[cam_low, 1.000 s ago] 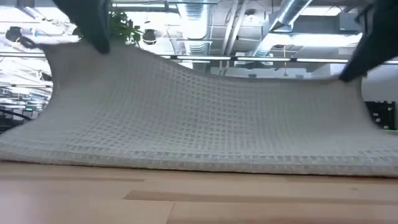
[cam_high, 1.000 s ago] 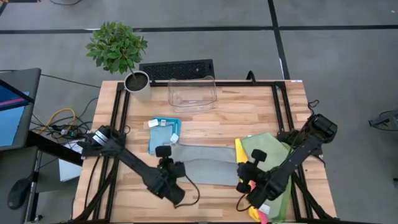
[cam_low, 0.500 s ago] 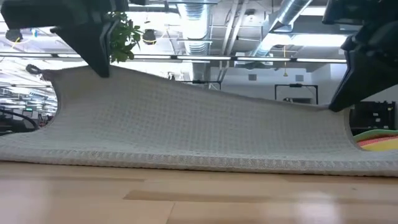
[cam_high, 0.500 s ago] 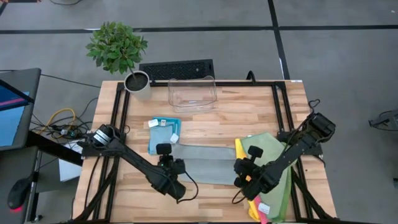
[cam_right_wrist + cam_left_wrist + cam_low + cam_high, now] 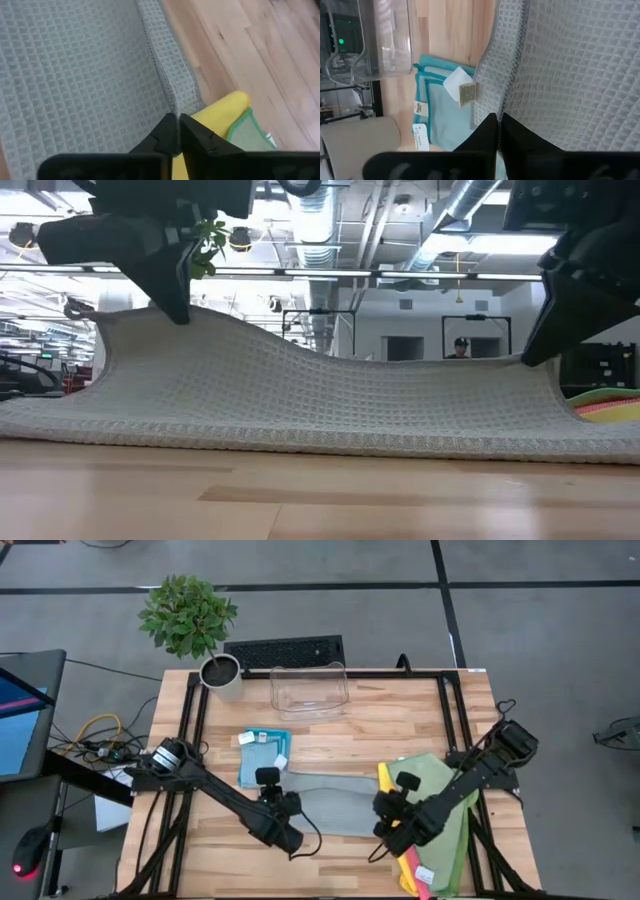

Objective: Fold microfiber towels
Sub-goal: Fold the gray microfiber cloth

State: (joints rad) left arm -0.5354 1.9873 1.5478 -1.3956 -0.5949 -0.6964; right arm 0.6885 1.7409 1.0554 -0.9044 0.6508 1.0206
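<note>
Grey waffle-weave microfiber towel [image 5: 325, 808] lies at table centre. Left gripper [image 5: 283, 808] pinches its 9 o'clock edge; right gripper [image 5: 386, 815] pinches its 3 o'clock edge, both clamped.

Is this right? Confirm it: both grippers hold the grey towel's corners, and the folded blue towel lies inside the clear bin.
One detail is wrong. The high view shows the folded blue towel on the bare table, nearer the arms than the clear bin, not inside it. The rest holds: the left gripper and the right gripper each pinch a corner of the grey towel.
</note>
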